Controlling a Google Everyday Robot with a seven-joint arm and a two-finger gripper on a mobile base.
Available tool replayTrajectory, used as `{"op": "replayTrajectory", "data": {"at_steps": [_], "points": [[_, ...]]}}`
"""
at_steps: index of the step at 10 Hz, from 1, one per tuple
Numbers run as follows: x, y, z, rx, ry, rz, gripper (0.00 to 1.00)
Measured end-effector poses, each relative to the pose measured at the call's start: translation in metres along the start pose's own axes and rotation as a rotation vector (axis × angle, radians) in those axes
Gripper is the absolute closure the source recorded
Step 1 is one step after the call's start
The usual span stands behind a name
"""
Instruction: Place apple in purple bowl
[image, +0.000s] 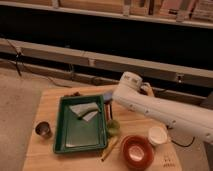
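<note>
A green-yellow apple sits at the right edge of the green tray, well below the height of my gripper. The gripper hangs from the white arm that reaches in from the right, and it is raised well higher than the apple, not touching it. The small dark purple bowl stands on the wooden table, to the left of the tray and well away from the apple.
A grey cloth lies in the tray. A larger orange-red bowl and a small white cup stand at the front right. A yellow stick-like object lies beside the tray. A dark shelf wall runs behind the table.
</note>
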Motion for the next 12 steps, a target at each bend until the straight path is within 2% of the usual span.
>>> {"op": "replayTrajectory", "data": {"at_steps": [3,6,9,10,12], "points": [[0.022,-0.009,0.001,0.009,0.016,0.069,1.00],[0.039,-0.025,0.013,0.000,0.018,0.123,1.00],[0.034,-0.034,0.026,-0.040,0.019,0.076,1.00],[0.028,-0.035,0.039,-0.072,0.020,0.031,1.00],[0.018,-0.036,0.055,-0.112,0.026,-0.020,1.00]]}}
